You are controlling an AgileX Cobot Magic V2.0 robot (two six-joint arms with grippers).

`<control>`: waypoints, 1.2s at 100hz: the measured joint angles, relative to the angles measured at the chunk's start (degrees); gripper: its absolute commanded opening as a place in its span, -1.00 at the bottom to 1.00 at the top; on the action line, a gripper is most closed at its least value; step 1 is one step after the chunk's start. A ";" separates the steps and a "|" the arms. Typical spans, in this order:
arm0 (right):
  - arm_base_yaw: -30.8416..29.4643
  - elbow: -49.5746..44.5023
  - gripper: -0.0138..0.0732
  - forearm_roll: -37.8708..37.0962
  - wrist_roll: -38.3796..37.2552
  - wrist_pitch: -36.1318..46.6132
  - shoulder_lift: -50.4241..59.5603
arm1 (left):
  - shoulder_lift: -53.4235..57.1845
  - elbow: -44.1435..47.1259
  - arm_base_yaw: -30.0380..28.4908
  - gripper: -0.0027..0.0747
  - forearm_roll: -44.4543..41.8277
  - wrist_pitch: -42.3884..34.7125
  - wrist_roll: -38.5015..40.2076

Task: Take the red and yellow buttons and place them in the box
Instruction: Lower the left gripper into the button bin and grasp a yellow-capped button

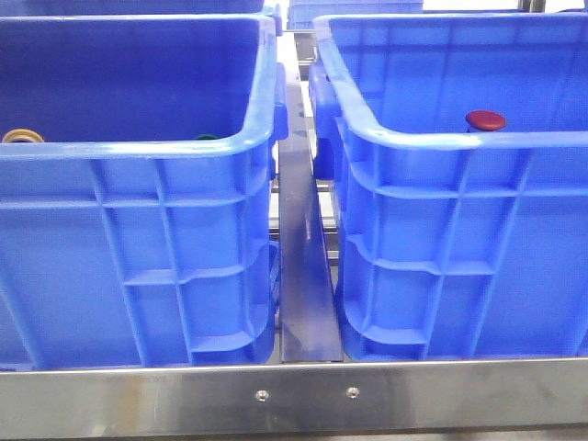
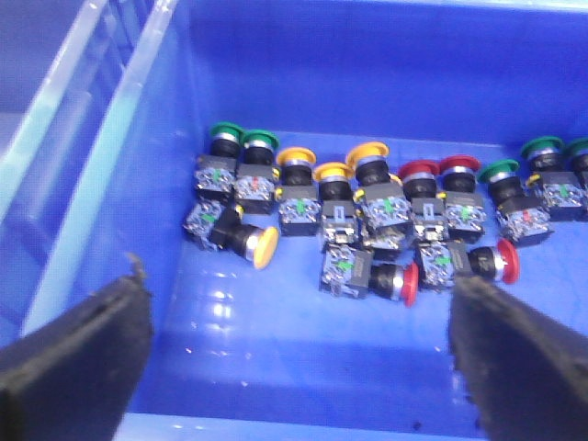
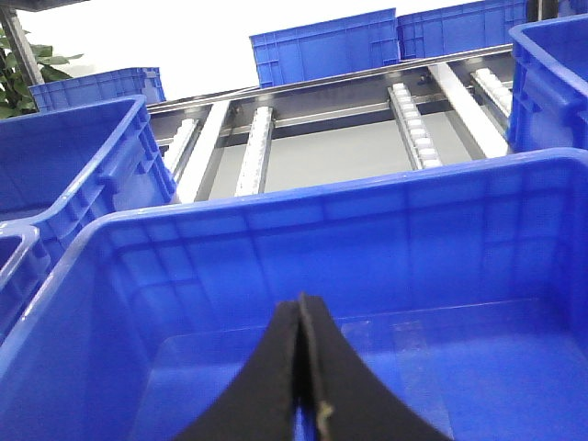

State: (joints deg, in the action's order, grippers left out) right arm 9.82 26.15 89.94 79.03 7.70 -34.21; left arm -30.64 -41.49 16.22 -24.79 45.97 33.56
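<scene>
Blue ribbed plastic fills the front view: two deep crates stand side by side on a metal frame (image 1: 303, 395), close together across a steel rail (image 1: 303, 276). Above the rim of the right-hand blue crate (image 1: 459, 230) a dark red domed button cap (image 1: 486, 119) shows; over the rim of the left-hand blue crate (image 1: 138, 230) an orange-yellow cap (image 1: 22, 136) and a green one (image 1: 207, 138) peek out.

From the left wrist, the left gripper (image 2: 303, 367) hangs over a crate floor with its black padded fingers (image 2: 78, 354) spread wide, nothing between them. Beneath lie clustered push-buttons: red-capped ones (image 2: 420, 171), yellow-capped ones (image 2: 332, 172) and green-capped ones (image 2: 224, 131), some upright, some tipped over.

From the right wrist, the right gripper (image 3: 301, 367) has its black fingers pressed together over a bare blue crate floor (image 3: 478, 367).
</scene>
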 measured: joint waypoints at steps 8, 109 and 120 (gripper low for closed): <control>0.00 0.00 -0.90 0.00 0.00 -0.09 0.00 | -2.99 -0.82 0.00 0.74 2.27 -0.38 -1.03; 0.00 0.00 -0.90 0.00 0.05 -0.22 0.00 | -59.17 -24.56 0.00 0.72 3.65 -7.94 4.16; 0.00 0.00 -0.90 0.00 0.05 -0.22 0.00 | -61.20 -25.62 -0.46 0.72 1.97 -8.44 5.61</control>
State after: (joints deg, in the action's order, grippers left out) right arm 9.82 26.15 89.94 79.08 7.48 -34.21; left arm -91.84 -67.11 15.76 -22.82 37.54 39.17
